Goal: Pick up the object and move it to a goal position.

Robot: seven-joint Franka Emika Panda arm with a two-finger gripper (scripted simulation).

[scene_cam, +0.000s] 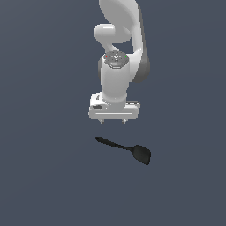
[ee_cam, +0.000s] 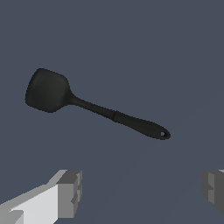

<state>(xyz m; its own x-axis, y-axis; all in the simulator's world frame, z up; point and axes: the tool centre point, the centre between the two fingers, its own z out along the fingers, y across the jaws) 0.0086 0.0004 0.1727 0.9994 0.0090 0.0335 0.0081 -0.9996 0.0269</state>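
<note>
The black spatula [scene_cam: 126,149] lies flat on the dark surface [scene_cam: 44,176], below the gripper [scene_cam: 114,121], whose fingers [ee_cam: 70,192] are spread wide apart, holding nothing.

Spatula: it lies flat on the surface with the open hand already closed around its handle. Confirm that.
Wrong on the grip. The spatula lies flat, but the open hand is clear of it, with one finger beside empty surface. The wrist view shows this.

We see a plain black spatula [scene_cam: 126,149] on a uniform dark blue-grey worktop [scene_cam: 44,176], a glossy white arm [scene_cam: 115,75], and a white tool [scene_cam: 114,122] with grey fingertips [ee_cam: 70,193].
</note>
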